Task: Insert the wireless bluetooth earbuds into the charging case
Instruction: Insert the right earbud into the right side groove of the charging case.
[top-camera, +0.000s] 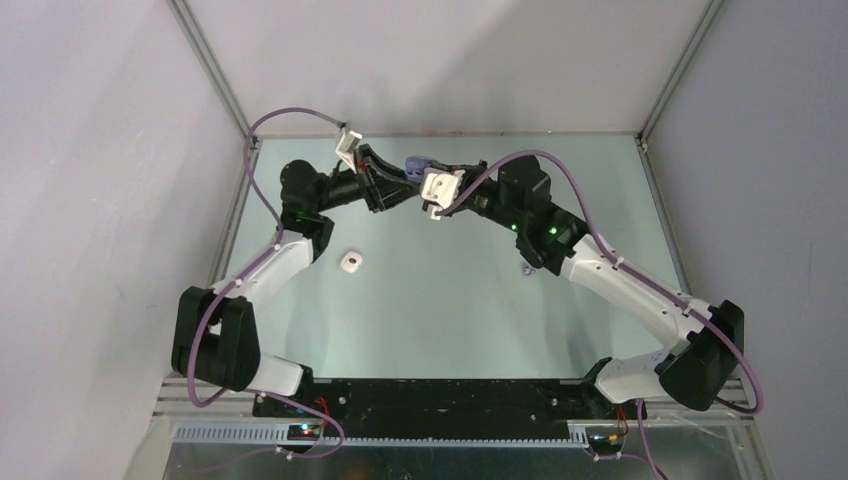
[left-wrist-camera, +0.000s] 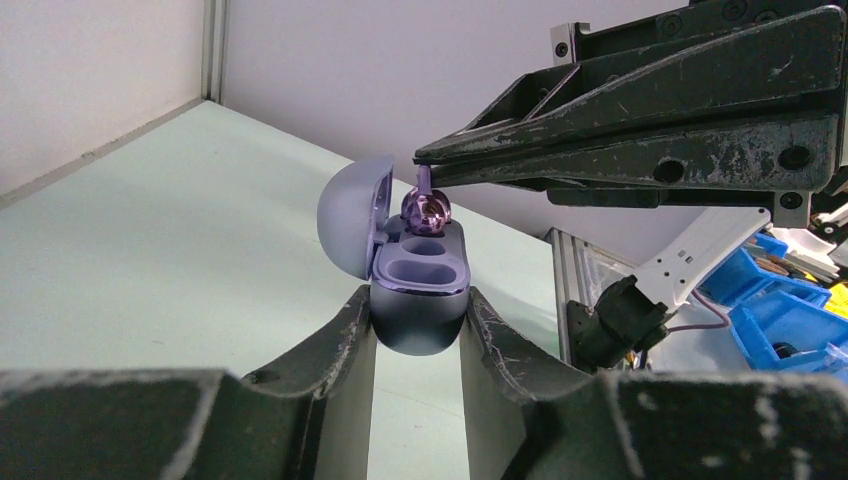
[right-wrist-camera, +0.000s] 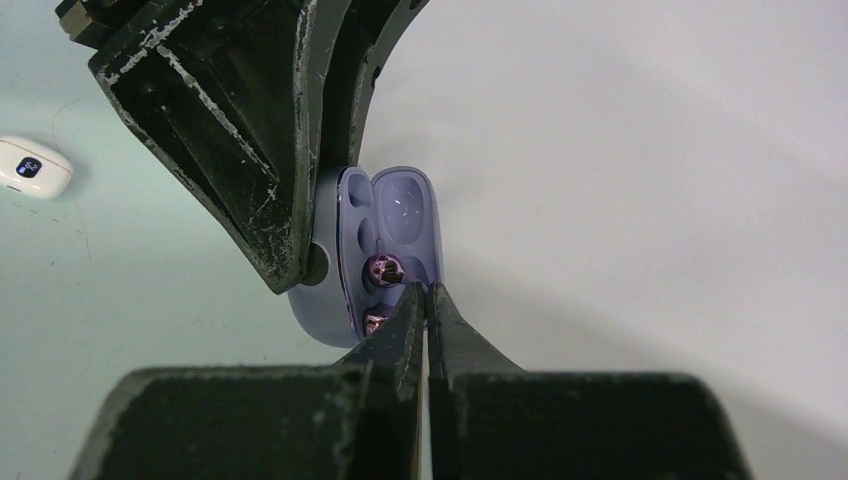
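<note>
The right gripper (right-wrist-camera: 425, 295), jaws narrowed to a slit, pinches the stem of a tiny glossy purple plastic earbud (left-wrist-camera: 425, 210). Seen from the left wrist, the bulb hangs at 6 o'clock from the tips, stem upright, touching or just over the far socket of the rounded lilac plastic charging case (left-wrist-camera: 425, 262), whose lid is open toward 9 o'clock. The left gripper (left-wrist-camera: 418, 298) clamps the case's body. A short straight push down looks due. On the pale green desk (top-camera: 450, 300), a small white case (top-camera: 350, 261) lies at 7 o'clock.
</note>
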